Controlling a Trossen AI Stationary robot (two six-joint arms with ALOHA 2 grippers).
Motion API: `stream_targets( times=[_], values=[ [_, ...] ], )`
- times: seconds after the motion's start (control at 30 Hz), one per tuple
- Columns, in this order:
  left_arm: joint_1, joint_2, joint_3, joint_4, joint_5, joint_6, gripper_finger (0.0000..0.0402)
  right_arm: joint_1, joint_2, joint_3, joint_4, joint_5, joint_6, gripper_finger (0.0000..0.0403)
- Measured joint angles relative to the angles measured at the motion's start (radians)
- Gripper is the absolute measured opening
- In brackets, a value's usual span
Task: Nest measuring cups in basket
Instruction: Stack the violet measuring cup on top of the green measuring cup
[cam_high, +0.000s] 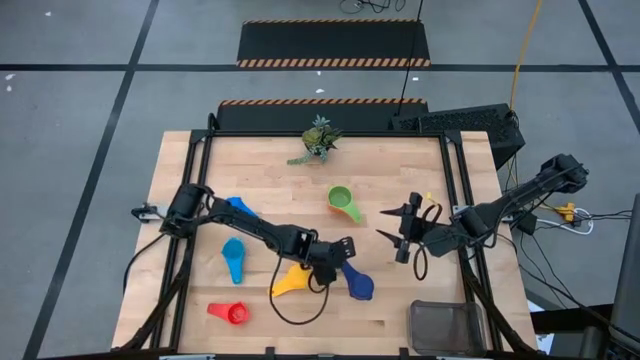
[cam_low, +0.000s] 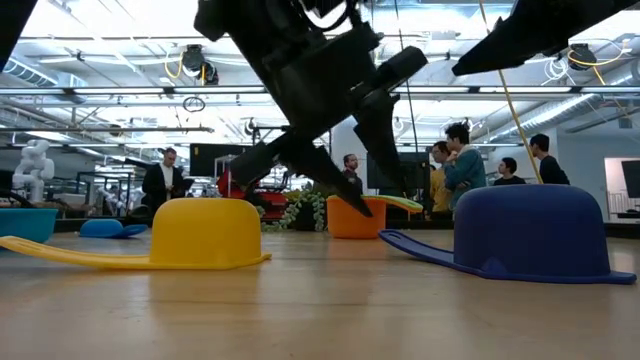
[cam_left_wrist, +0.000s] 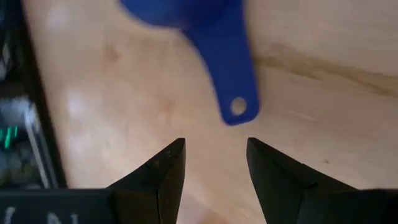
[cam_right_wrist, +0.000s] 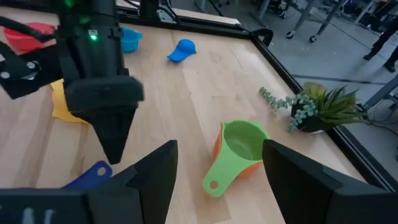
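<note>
A dark blue measuring cup (cam_high: 359, 285) lies mouth-down on its rim at the front middle of the table. Its flat handle (cam_left_wrist: 231, 74) points at my left gripper (cam_left_wrist: 214, 152). That gripper hovers open just short of the handle's holed end and touches nothing. A yellow cup (cam_high: 292, 280) lies mouth-down beside it. A green cup (cam_right_wrist: 239, 146) sits nested in an orange one (cam_low: 345, 218). Light blue (cam_high: 233, 256), red (cam_high: 232, 313) and small blue (cam_high: 240, 207) cups lie to the left. My right gripper (cam_high: 392, 226) hangs open above the table's right side. The basket (cam_high: 447, 326) stands at the front right corner.
A small green plant sprig (cam_high: 318, 141) stands at the far edge of the table. Black frame rails (cam_high: 462, 180) run along the table's sides. Bare wood lies between the green cup and the basket. Several people (cam_low: 462, 160) stand in the room beyond the table.
</note>
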Motion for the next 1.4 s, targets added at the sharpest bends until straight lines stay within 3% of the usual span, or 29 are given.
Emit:
stream_targets(
  times=[0.1,0.17,0.53,0.77,1.13,1.23,1.4],
  values=[
    [0.027,0.0,-0.016,0.012,0.109,0.099,0.0175,0.0,-0.004,0.0,-0.024,0.0,0.005,0.0228],
    [0.035,0.0,-0.018,0.013,0.129,0.132,0.0175,0.0,-0.004,0.0,-0.043,-0.001,0.023,0.0228],
    [0.039,0.0,-0.017,0.018,0.134,0.234,0.0175,0.0,-0.004,0.0,-0.05,0.0,0.028,0.0228],
    [0.017,0.07,-0.017,0.103,0.12,0.346,0.0175,0.0,-0.004,0.0,-0.045,0.0,0.028,0.0228],
    [0.008,0.078,-0.016,0.13,0.107,0.341,0.0173,0.0,-0.004,0.0,-0.046,0.0,0.024,0.0228],
    [0.01,0.078,-0.016,0.121,0.11,0.343,0.0153,0.0,-0.004,0.0,-0.045,0.0,0.024,0.0228],
    [0.011,0.079,-0.016,0.106,0.11,0.34,0.0084,0.0,-0.004,0.0,-0.045,0.0,0.024,0.0228]
  ],
)
